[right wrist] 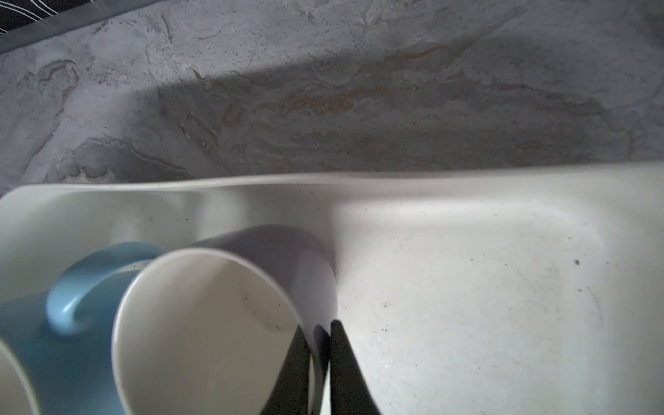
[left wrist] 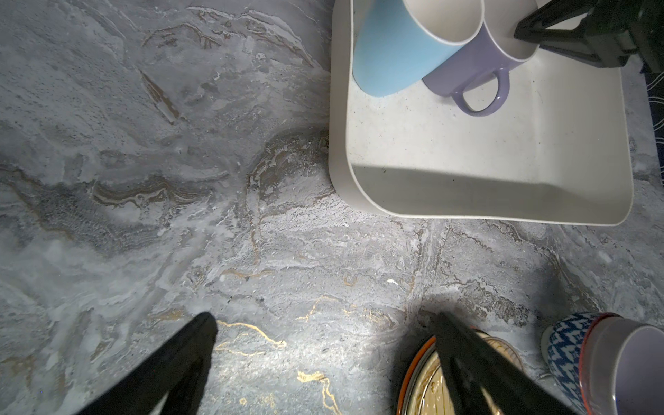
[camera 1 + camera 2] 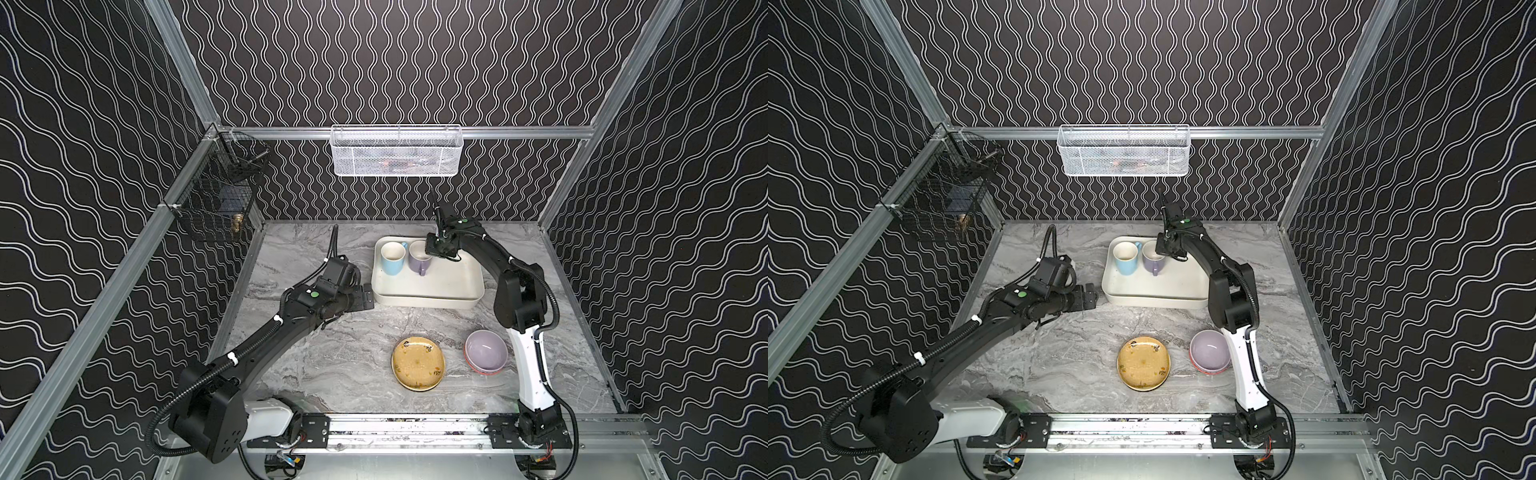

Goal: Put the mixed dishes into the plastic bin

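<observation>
Space, we judge, is why our right tool (image 1: 319, 336) pinches the lilac mug (image 3: 419, 257) at its rim, upright beside the light-blue mug (image 3: 392, 258) inside the plastic bin (image 3: 449, 286); our left tool (image 2: 323, 318) hangs wide open.

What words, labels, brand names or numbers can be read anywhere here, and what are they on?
No readable text anywhere.
Yellow plate: small dark marks by the rim, decoration, not letters.
Blue-patterned bowl: zigzag pattern only.
Blue mug, lilac mug, white bin: plain.
Front rail: dark specks, too small to read.
</observation>
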Motion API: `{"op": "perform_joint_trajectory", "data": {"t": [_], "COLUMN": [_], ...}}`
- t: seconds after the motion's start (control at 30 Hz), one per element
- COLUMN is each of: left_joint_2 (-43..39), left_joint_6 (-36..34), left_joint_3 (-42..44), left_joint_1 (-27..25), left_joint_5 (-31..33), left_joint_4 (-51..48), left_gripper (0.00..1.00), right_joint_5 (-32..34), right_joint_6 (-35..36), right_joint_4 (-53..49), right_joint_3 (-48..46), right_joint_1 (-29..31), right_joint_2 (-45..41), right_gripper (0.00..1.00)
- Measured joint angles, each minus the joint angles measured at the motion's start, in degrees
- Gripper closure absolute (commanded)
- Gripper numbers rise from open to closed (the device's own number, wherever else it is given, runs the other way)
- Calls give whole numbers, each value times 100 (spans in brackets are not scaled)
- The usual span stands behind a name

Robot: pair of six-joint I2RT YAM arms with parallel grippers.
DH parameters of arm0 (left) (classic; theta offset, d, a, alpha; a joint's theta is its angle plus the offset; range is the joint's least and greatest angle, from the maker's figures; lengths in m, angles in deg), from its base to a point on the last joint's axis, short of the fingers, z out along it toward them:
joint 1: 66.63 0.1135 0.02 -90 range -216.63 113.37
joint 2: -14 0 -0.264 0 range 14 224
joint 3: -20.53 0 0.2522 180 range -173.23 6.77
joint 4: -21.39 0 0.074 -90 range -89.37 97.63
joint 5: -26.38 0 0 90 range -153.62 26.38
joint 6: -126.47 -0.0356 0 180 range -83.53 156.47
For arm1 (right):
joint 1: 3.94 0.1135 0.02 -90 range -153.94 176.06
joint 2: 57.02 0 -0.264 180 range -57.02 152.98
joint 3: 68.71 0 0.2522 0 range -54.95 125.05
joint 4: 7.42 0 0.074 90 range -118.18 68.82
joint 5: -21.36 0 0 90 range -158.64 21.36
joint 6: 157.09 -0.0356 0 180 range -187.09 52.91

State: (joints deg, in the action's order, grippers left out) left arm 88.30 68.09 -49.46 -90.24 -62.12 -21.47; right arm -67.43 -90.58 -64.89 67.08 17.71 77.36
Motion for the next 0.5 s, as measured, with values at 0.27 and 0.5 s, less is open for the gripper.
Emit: {"op": "perform_joint_trajectory", "data": {"t": [0.27, 0.5], "left_joint_2": [0, -48], "left_joint_6": [0, 2], "left_joint_3": [0, 50], "left_joint_1": [4, 4], "left_joint_5": [-22, -146], "left_joint_4": [2, 46], "left_gripper": [2, 2], "right_joint_5": [-44, 57], "right_joint_6": [26, 153], "right_joint_4": [212, 264], "right_joint_3": [-238, -1189], "right_joint_1": [-7, -4], "right_joint_2": [-177, -1530], "right_gripper": [58, 53]}}
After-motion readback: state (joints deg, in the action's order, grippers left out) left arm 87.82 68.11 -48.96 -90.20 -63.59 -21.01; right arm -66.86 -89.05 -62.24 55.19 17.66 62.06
